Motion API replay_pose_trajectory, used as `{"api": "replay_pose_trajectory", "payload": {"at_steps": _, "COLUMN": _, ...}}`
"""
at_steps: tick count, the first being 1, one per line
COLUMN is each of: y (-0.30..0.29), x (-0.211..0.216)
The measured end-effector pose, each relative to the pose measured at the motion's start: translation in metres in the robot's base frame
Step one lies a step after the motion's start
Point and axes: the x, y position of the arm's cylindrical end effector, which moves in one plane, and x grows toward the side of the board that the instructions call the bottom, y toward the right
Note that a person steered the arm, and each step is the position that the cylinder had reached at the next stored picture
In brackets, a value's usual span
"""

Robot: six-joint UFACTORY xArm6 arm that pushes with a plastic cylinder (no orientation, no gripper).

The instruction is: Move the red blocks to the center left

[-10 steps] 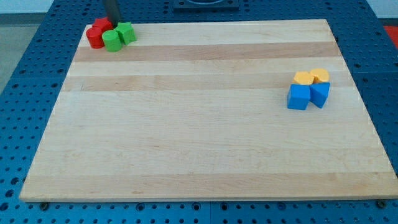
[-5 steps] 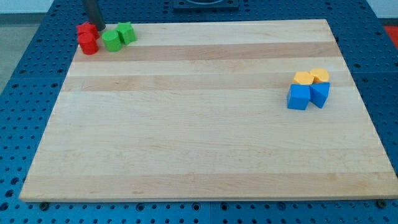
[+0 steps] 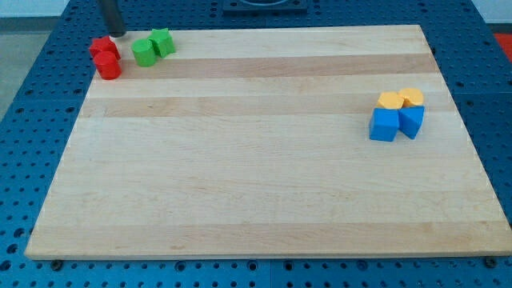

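Two red blocks sit touching at the board's top left corner: a star-like one (image 3: 103, 46) and a round cylinder (image 3: 108, 66) just below it. My tip (image 3: 116, 34) is right above them, at the star block's upper right edge, close to touching. Two green blocks stand to the right of the red ones: a cylinder (image 3: 144, 53) and a star-like block (image 3: 162, 41). A small gap separates red from green.
At the view's right, two yellow blocks (image 3: 401, 99) sit just above two blue blocks (image 3: 396, 122) in a tight cluster. The wooden board (image 3: 256, 160) lies on a blue perforated table; the red blocks are at its left edge.
My tip moved left along the top edge. The red blocks slid left and slightly down, away from the green blocks, which stayed put.
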Motion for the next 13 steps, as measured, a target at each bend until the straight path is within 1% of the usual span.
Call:
{"api": "replay_pose_trajectory", "payload": {"at_steps": 1, "y": -0.006, "x": 0.004}}
{"api": "replay_pose_trajectory", "payload": {"at_steps": 4, "y": -0.001, "x": 0.038}}
{"api": "replay_pose_trajectory", "payload": {"at_steps": 9, "y": 0.005, "x": 0.118}}
{"api": "replay_pose_trajectory", "payload": {"at_steps": 12, "y": 0.024, "x": 0.165}}
{"api": "replay_pose_trajectory", "payload": {"at_steps": 13, "y": 0.029, "x": 0.174}}
